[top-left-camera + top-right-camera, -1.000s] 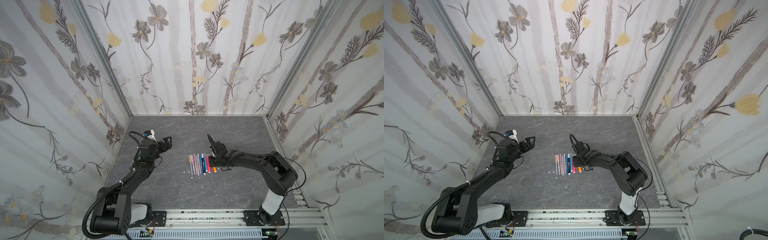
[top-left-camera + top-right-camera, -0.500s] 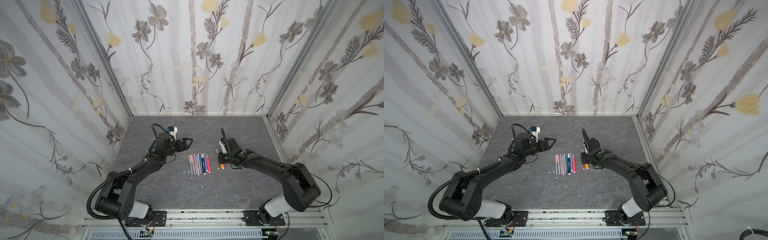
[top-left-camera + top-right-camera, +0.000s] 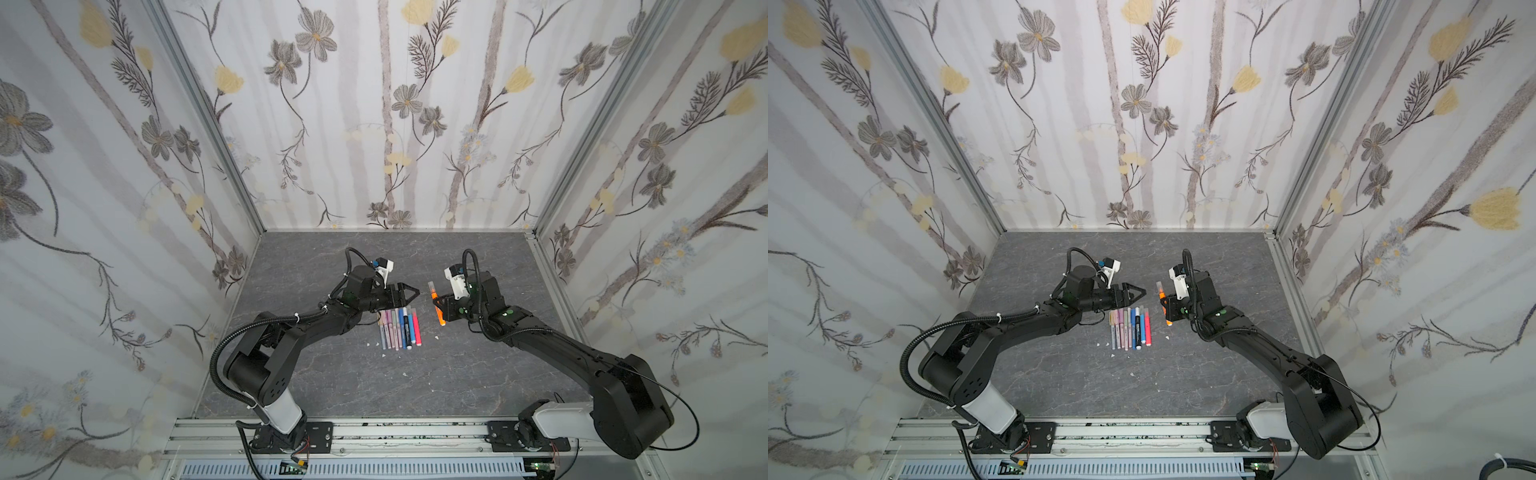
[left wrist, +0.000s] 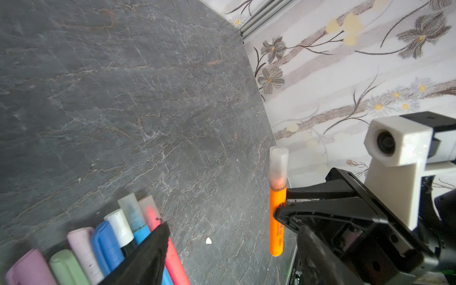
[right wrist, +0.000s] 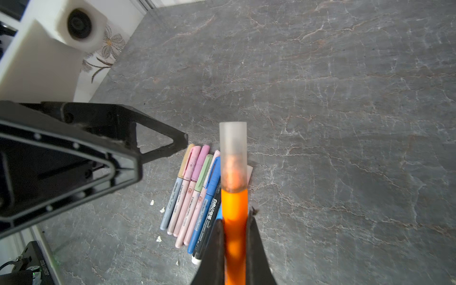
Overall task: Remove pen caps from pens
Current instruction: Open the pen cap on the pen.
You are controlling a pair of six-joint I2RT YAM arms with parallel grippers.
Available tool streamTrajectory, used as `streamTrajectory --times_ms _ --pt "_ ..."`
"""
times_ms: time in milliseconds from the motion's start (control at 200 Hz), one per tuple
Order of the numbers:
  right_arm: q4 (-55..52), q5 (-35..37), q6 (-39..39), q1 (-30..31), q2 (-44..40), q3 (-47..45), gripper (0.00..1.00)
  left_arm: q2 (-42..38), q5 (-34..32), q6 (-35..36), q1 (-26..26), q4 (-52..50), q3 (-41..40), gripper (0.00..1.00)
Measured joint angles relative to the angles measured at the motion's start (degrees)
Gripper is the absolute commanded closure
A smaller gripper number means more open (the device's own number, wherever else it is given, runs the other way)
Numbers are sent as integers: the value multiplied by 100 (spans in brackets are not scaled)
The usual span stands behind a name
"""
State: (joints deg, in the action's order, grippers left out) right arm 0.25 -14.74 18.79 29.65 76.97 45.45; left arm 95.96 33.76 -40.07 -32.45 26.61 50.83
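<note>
Nearest you, a few white specks [image 3: 404, 375] lie on the grey surface [image 3: 340, 382], toward 6 o'clock from the row of pens [image 3: 399, 328]. Those pens sit side by side and touching at mid-surface, their barrels running 6 to 12 o'clock, and every one has its cap on at the 12 o'clock end. Your left pincer [image 3: 415, 291] hangs just over those capped ends, pointing toward 3 o'clock. In the left wrist view its fingers [image 4: 153, 246] stand spread and grip nothing. At 3 o'clock from the row, your right pincer [image 3: 439, 302] is pinching the orange pen [image 3: 440, 315] around its barrel. In the right wrist view the two fingers [image 5: 214, 241] press on either side of the barrel, and the pen is raised off the surface. Its frosted cap [image 3: 431, 286] is on, at the far end toward 12 o'clock. A clear gap separates the cap from the left pincer's tips.
</note>
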Motion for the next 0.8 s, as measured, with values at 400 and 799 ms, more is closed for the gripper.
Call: streamTrajectory --times_ms 400,799 --pt "260 -586 66 72 518 212 100 457 -313 90 -188 -116 573 40" --pt "339 -645 111 120 601 262 100 715 -503 229 -238 -260 859 62"
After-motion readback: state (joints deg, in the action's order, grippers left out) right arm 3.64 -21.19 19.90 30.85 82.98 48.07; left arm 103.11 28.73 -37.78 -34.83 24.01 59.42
